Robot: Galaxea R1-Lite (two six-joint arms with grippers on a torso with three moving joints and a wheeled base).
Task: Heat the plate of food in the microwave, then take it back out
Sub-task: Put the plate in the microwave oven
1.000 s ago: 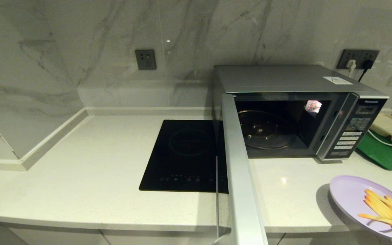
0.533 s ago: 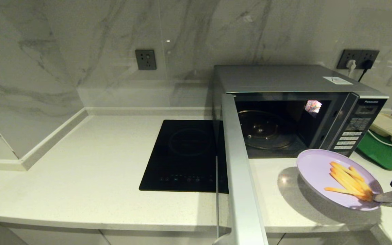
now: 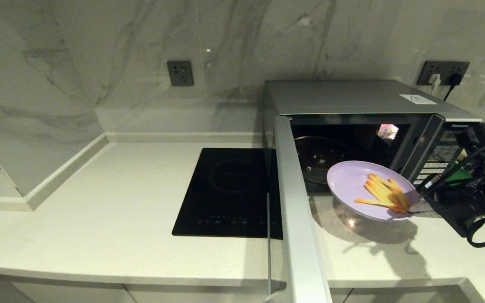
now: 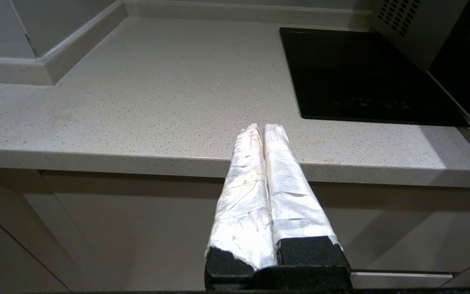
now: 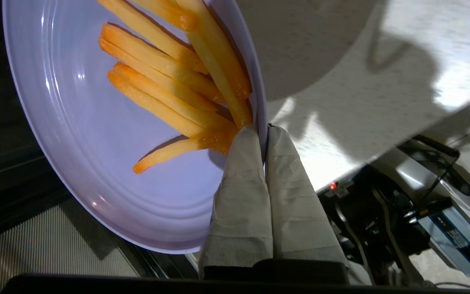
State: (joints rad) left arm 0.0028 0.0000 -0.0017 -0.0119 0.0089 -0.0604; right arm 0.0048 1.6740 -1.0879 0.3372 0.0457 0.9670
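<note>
The lavender plate of food (image 3: pixel 352 185) with orange-yellow fries (image 3: pixel 383 191) hangs in the air just in front of the microwave's open cavity, above the counter. My right gripper (image 3: pixel 416 206) is shut on the plate's right rim; the wrist view shows its wrapped fingers (image 5: pixel 243 192) pinching the plate (image 5: pixel 96 155) by the edge beside the fries (image 5: pixel 169 94). The microwave (image 3: pixel 352 99) stands at the back right, its door (image 3: pixel 295 210) swung wide open towards me, and the glass turntable (image 3: pixel 316 158) inside is bare. My left gripper (image 4: pixel 262 127) is shut and parked above the counter's front edge.
A black induction hob (image 3: pixel 230 193) lies left of the open door. Right of the microwave, a green tray (image 3: pixel 451 176) peeks out behind my right arm. The button panel (image 3: pixel 436 162) sits just right of the plate. Wall sockets (image 3: pixel 442 73) are behind.
My right arm has carried the plate up and to the left, from the counter's front right corner to the mouth of the microwave. The left gripper's earlier state is not shown.
</note>
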